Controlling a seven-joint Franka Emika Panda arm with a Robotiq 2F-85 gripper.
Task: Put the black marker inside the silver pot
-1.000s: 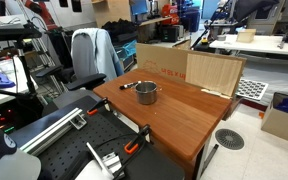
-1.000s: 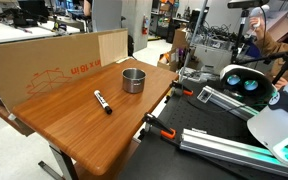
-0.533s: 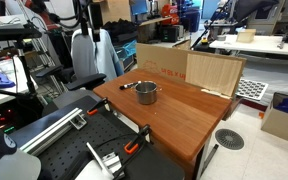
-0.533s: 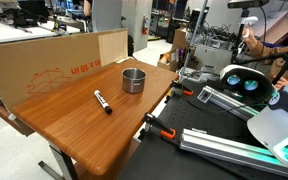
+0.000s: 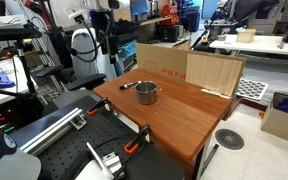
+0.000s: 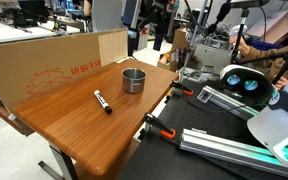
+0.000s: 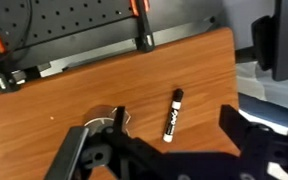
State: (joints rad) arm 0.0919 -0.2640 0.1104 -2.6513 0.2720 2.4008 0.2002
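The black marker [image 5: 127, 85] lies flat on the wooden table [image 5: 184, 115], a short way from the silver pot [image 5: 147, 93]. Both also show in the second exterior view, marker [image 6: 102, 101] and pot [image 6: 133, 80]. My gripper [image 5: 105, 42] hangs high above the table's far end, also in an exterior view [image 6: 147, 25]. In the wrist view the marker [image 7: 172, 115] lies between my open, empty fingers [image 7: 159, 150]. The pot [image 7: 115, 119] is mostly hidden behind one finger.
Cardboard boxes [image 5: 189, 68] stand along one table edge, also in an exterior view [image 6: 44, 60]. Orange clamps [image 7: 141, 25] sit on a black perforated board [image 7: 74, 20] beside the table. A chair with a jacket [image 5: 84, 50] stands nearby.
My arm and gripper have come into both exterior views from above, over the pot end of the table. The marker and pot have not moved.
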